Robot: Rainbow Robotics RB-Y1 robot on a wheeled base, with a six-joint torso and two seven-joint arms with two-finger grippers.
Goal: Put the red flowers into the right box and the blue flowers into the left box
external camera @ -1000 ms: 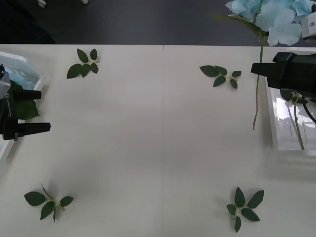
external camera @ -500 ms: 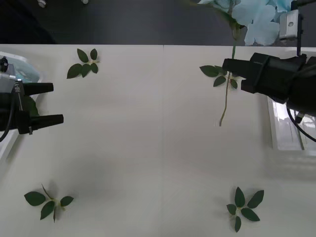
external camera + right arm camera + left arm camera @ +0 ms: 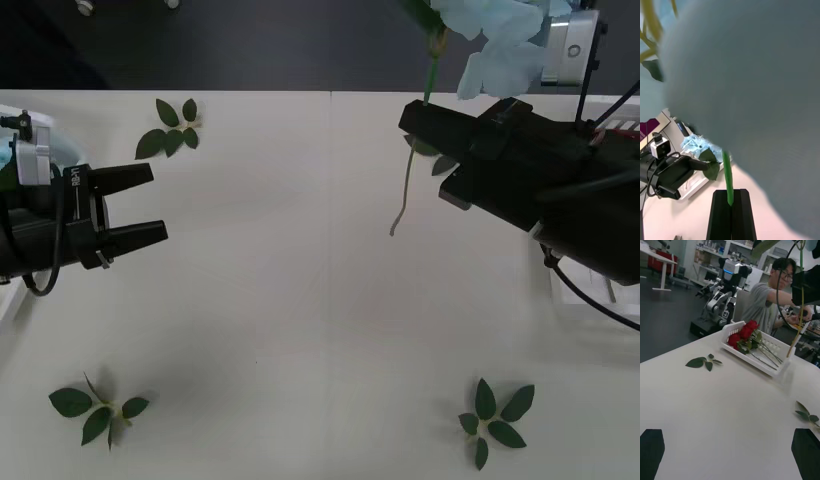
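Observation:
My right gripper (image 3: 425, 108) is raised over the table's right centre, shut on the green stem (image 3: 727, 180) of a blue flower (image 3: 495, 35). Its pale head rises above the gripper and its stem tail (image 3: 400, 205) hangs down. In the right wrist view the black fingers (image 3: 720, 213) pinch that stem. My left gripper (image 3: 156, 203) stands open and holds nothing, out over the table's left side. The left box (image 3: 692, 183) holds blue flowers (image 3: 696, 144). Red flowers (image 3: 743, 335) lie in the right box (image 3: 752, 360), which is partly hidden under my right arm (image 3: 578, 295).
Bloomless green leaf sprigs lie on the white table: at the back left (image 3: 168, 128), front left (image 3: 95, 405) and front right (image 3: 495, 420), with one partly hidden behind my right gripper (image 3: 440, 165). The table's far edge (image 3: 300, 91) meets dark floor.
My right gripper has carried the blue flower leftward from over the right box toward the table's middle. My left gripper has moved rightward, away from the left box, still open.

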